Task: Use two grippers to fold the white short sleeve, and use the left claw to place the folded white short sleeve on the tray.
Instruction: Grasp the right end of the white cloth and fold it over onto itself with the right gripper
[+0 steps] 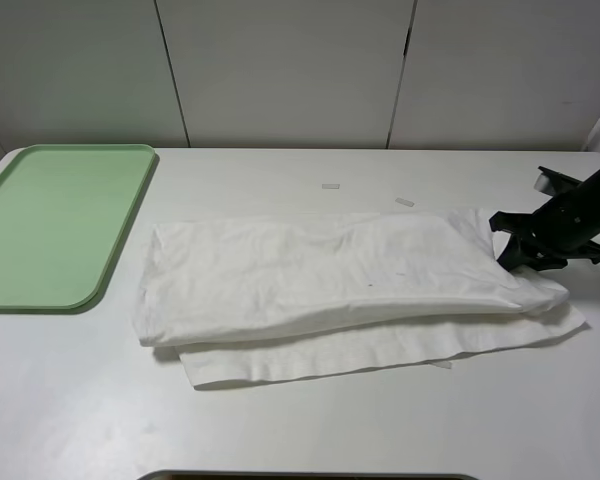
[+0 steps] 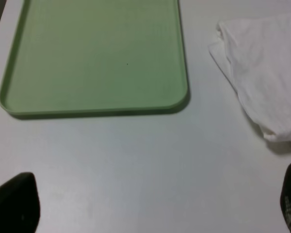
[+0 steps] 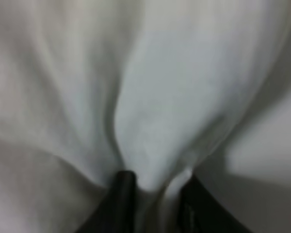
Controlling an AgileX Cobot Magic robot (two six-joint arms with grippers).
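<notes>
The white short sleeve [image 1: 310,275] lies folded lengthwise across the middle of the table, with a lower layer sticking out along its near edge. At its right end my right gripper [image 1: 515,262] is shut on a bunched fold of the cloth. The right wrist view shows the shirt [image 3: 160,97] pinched between the two black fingers of that gripper [image 3: 153,184]. My left claw [image 2: 153,201] is out of the high view; its tips stand wide apart and open above bare table. It hovers in front of the pale green tray [image 2: 92,53] and left of the shirt's end [image 2: 266,73]. The tray [image 1: 40,225] holds nothing.
Two small pale tape strips [image 1: 330,186] [image 1: 405,202] lie on the table behind the shirt. White wall panels stand at the back. A dark edge [image 1: 310,476] shows at the near rim of the table.
</notes>
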